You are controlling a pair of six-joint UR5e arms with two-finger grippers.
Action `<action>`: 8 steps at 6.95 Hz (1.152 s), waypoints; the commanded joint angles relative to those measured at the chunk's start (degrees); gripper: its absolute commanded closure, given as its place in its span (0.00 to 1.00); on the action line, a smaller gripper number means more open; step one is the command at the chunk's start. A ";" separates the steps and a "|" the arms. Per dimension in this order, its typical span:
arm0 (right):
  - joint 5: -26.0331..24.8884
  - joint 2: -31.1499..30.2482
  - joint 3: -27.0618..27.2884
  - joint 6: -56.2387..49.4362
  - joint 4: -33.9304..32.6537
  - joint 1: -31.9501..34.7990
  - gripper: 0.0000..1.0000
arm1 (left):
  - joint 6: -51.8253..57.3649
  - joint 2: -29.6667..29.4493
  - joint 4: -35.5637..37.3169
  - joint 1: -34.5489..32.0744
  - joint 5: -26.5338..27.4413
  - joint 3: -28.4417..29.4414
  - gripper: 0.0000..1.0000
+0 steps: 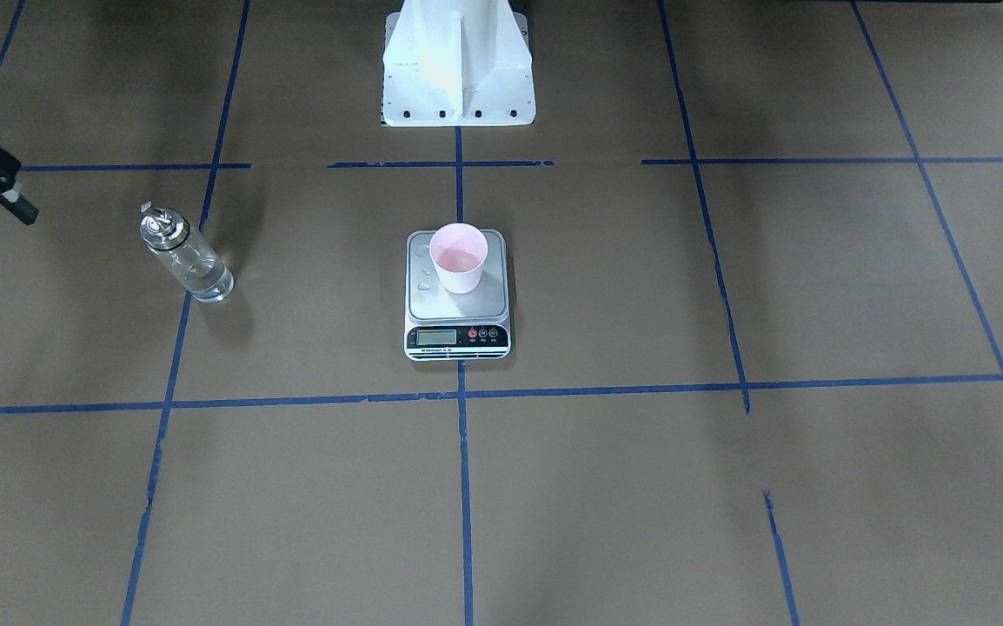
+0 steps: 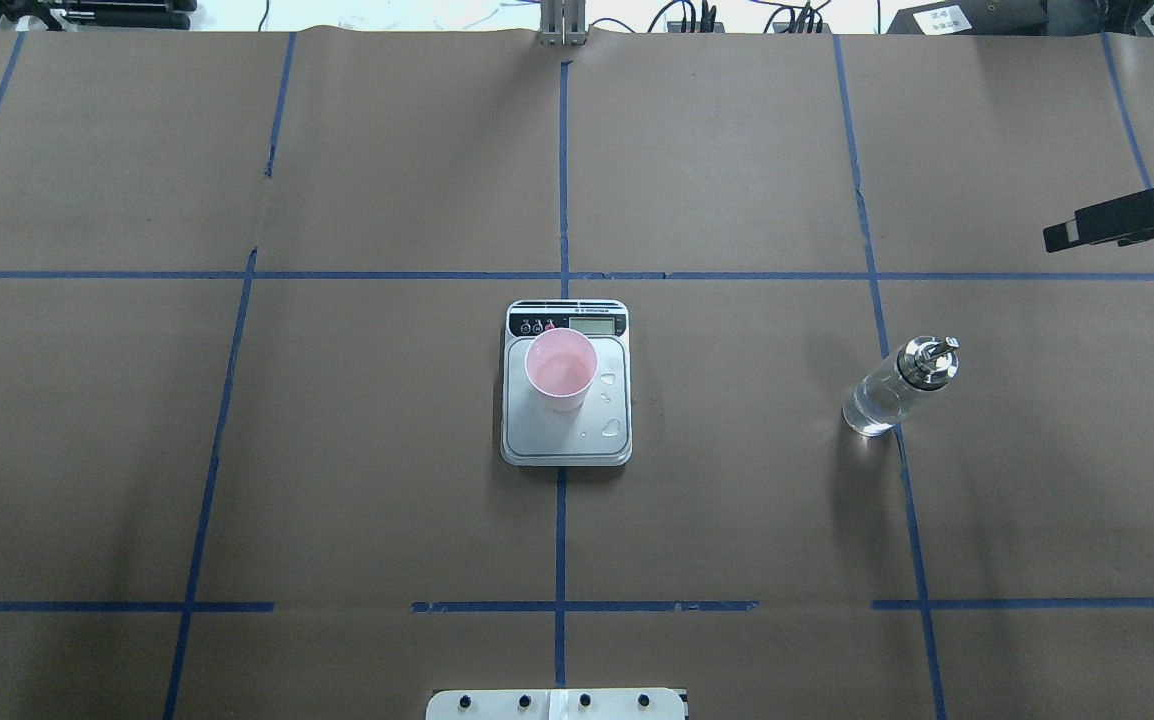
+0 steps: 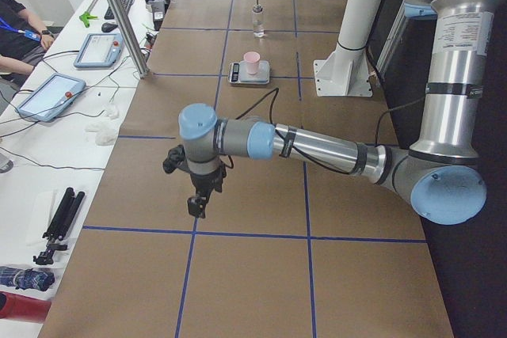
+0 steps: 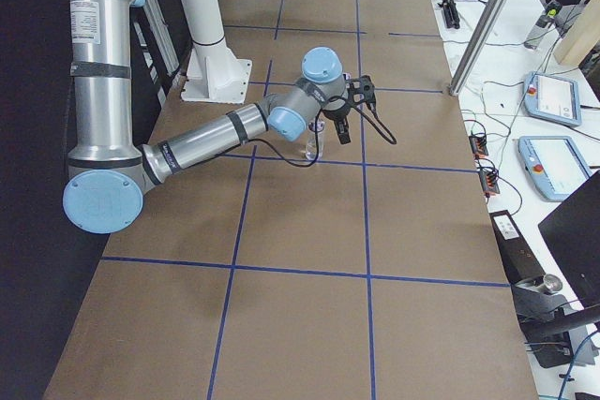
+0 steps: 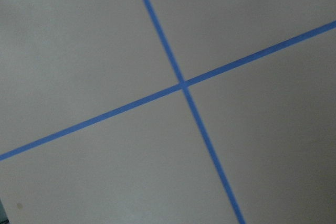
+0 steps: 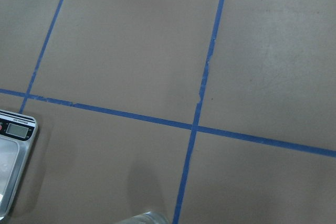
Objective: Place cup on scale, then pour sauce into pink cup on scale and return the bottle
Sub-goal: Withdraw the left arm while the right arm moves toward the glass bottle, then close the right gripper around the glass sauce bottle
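From where I stand the job looks only just begun: the pink cup (image 2: 561, 370) sits upright on the scale (image 2: 567, 445), toward the display end of the metal top, and it looks empty in the front view, so I judge the pour still to come. The bottle (image 2: 892, 395) stands upright on the brown paper, well apart from the scale at its 3 o'clock in the overhead view, with nothing touching it. The right gripper (image 2: 1057, 237) hangs between the bottle's 1 and 2 o'clock, holding nothing; in the front view its jaws look parted, though the frame edge cuts them. All that is left, I reckon, is for the right gripper to grasp the bottle, pour into the cup and put the bottle back. The overhead view picks out drops (image 2: 613, 428) on the platform at the cup's 4 o'clock, too small for the side views. Only the left side view catches the left gripper (image 3: 196, 207), over bare paper far from the scale; I cannot tell whether it is open or closed. Its wrist camera sees just a cross of blue tape (image 5: 182, 84); the right wrist camera sees a corner of the scale
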 commanded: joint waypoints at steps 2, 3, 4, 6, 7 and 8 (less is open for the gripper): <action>-20.73 0.74 14.81 15.84 -12.51 -18.95 0.00 | 1.20 3.97 -5.48 -2.29 -1.02 1.87 0.00; -28.19 0.05 17.00 21.03 -12.51 -24.92 0.00 | 1.20 4.15 -5.56 -2.37 -1.02 1.44 0.00; -37.49 -1.53 18.16 25.61 -12.42 -31.51 0.00 | 1.20 4.15 -5.56 -2.29 -1.11 1.34 0.00; -49.66 -6.78 18.17 27.31 -7.28 -40.41 0.00 | 1.20 4.15 -5.65 -2.37 -1.11 0.82 0.00; -55.98 -11.69 17.65 28.37 -1.32 -44.80 0.00 | 1.20 4.15 -5.65 -2.29 -1.11 0.82 0.00; -62.91 -12.61 16.08 32.12 -0.04 -49.72 0.00 | 1.20 4.15 -5.65 -2.29 -1.11 0.73 0.00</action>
